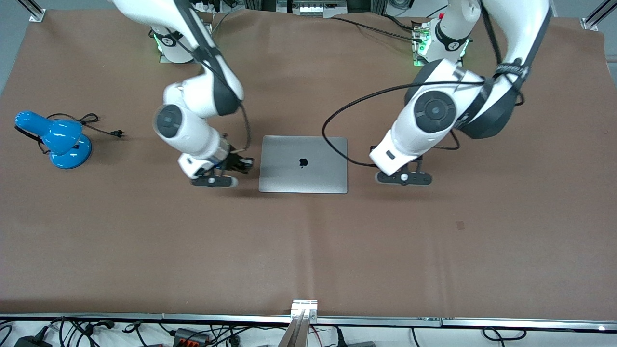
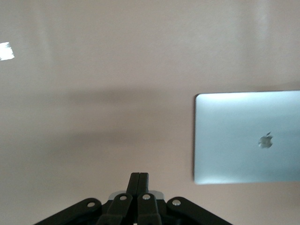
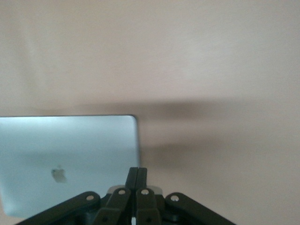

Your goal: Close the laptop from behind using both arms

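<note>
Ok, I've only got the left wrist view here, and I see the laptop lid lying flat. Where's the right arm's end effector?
Observer: The right end effector is beside the laptop, at its edge toward the right arm's end of the table. The front view shows a strip of table between them.
Operator: Are its fingers shut?
Observer: Yes, the right wrist view shows them pressed together.
Operator: Anything else on the table?
Observer: A blue lamp with a loose cord stands toward the right arm's end, well apart from the laptop.
</note>
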Robot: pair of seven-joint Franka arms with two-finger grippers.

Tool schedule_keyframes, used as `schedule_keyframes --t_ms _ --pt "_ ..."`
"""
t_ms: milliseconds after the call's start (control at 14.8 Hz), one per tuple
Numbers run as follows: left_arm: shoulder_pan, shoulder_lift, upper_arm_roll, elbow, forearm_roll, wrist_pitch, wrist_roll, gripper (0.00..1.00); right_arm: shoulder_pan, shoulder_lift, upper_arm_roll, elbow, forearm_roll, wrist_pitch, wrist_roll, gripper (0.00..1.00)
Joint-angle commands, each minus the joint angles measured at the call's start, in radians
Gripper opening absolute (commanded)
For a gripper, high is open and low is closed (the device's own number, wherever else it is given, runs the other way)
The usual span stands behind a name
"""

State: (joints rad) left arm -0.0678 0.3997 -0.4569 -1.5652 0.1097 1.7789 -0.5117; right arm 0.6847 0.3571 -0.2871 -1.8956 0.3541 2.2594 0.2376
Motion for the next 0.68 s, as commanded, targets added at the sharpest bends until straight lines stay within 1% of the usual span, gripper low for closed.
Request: schedule_keyframes --t_ms 0,68,136,203,271,339,407,475,542,610 --pt "0.040 -0.100 -0.003 -0.039 -0.057 -0.061 0.102 0.00 0.001 -0.088 -0.069 0.036 -0.151 -0.180 -0.007 0.00" --pt "0.043 -0.136 0.018 -0.055 -0.080 -0.064 0.172 0.00 -0.002 -0.105 -0.099 0.080 -0.188 -0.261 -0.026 0.00" --pt "0.046 -0.156 0.065 -0.052 -0.099 -0.099 0.212 0.02 -0.002 -0.107 -0.130 0.148 -0.204 -0.359 -0.065 0.00" --pt "0.046 -0.180 0.101 -0.050 -0.128 -0.140 0.231 0.06 -0.008 -0.098 -0.165 0.232 -0.204 -0.462 -0.120 0.00" --pt "0.046 -0.205 0.127 -0.049 -0.152 -0.163 0.242 0.06 -0.022 -0.089 -0.191 0.293 -0.198 -0.537 -0.151 0.00" --pt "0.046 -0.244 0.154 -0.047 -0.154 -0.200 0.257 0.09 -0.045 -0.086 -0.198 0.341 -0.193 -0.593 -0.182 0.00" --pt "0.046 -0.272 0.176 -0.047 -0.154 -0.240 0.274 0.17 -0.065 -0.084 -0.198 0.375 -0.196 -0.621 -0.216 0.00" --pt "0.046 -0.291 0.203 -0.047 -0.154 -0.272 0.295 0.23 -0.073 -0.084 -0.198 0.398 -0.204 -0.629 -0.239 0.00" --pt "0.046 -0.309 0.236 -0.049 -0.154 -0.292 0.324 0.33 -0.074 -0.084 -0.199 0.403 -0.195 -0.627 -0.224 0.78" --pt "0.046 -0.317 0.259 -0.058 -0.153 -0.300 0.352 0.74 -0.086 -0.086 -0.202 0.405 -0.192 -0.621 -0.231 1.00"
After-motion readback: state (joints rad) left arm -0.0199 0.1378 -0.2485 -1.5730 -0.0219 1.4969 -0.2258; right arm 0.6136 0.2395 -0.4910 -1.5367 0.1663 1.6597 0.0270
